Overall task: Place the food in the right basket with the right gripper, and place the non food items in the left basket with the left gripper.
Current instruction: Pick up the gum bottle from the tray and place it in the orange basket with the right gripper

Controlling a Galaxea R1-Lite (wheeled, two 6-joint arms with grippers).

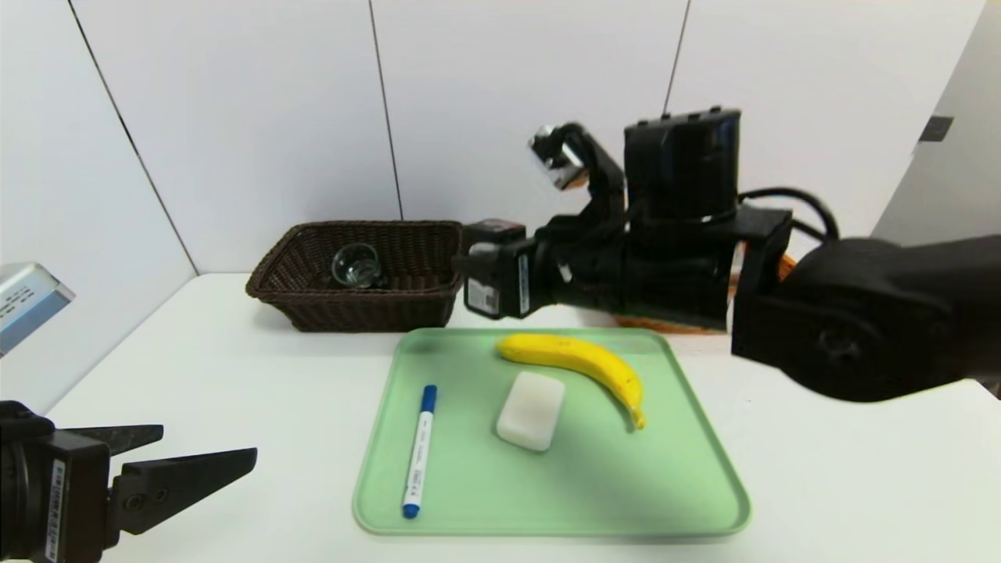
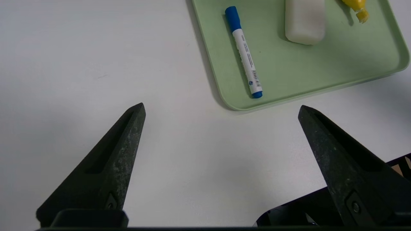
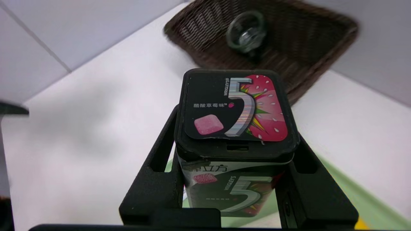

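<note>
My right gripper (image 1: 500, 270) (image 3: 236, 166) is shut on a black chewing-gum tin (image 3: 236, 128) (image 1: 493, 266), held in the air above the far edge of the green tray (image 1: 688, 485). On the tray lie a banana (image 1: 583, 362), a white soap-like block (image 1: 532, 410) (image 2: 304, 21) and a blue-capped marker (image 1: 417, 450) (image 2: 244, 53). The dark wicker basket (image 1: 407, 301) (image 3: 308, 41) at the back left holds a clear glass object (image 1: 356, 264). An orange basket (image 1: 784, 266) is mostly hidden behind the right arm. My left gripper (image 1: 209, 444) (image 2: 221, 110) hovers open and empty over the table's near left.
A green tray corner (image 2: 237, 104) lies just beyond the left fingertips. White wall panels stand close behind the baskets. A silver device (image 1: 27, 301) sits at the left edge. Bare white tabletop (image 1: 235, 367) lies left of the tray.
</note>
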